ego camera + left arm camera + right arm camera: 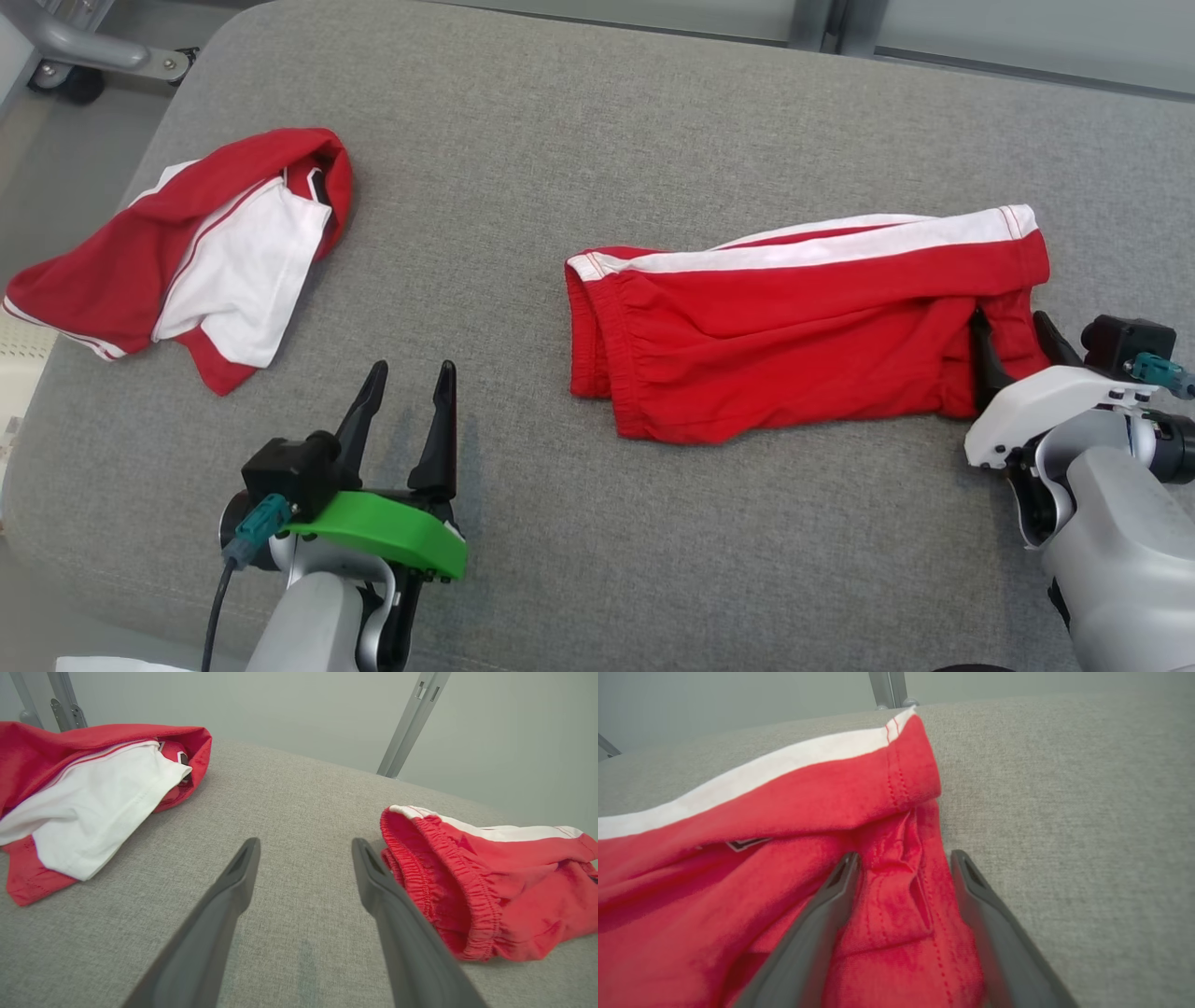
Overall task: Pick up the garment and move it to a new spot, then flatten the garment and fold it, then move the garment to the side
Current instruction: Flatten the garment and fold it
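Note:
The garment, red shorts (pixel 794 336) with a white side stripe, lies folded lengthwise on the grey cushion, waistband to the left. My right gripper (pixel 1009 322) is open at the leg-hem end, and in the right wrist view its fingers straddle a fold of the red hem (pixel 901 896) without pinching it. My left gripper (pixel 412 369) is open over bare cushion, left of the waistband (pixel 448 882), with nothing between its fingers (pixel 233 891).
A crumpled red and white shirt (pixel 196 261) lies near the cushion's left edge (pixel 56 373). Grey cushion (pixel 523 168) stretches between the two clothes and behind them. Metal frame posts (pixel 411 718) stand past the far edge.

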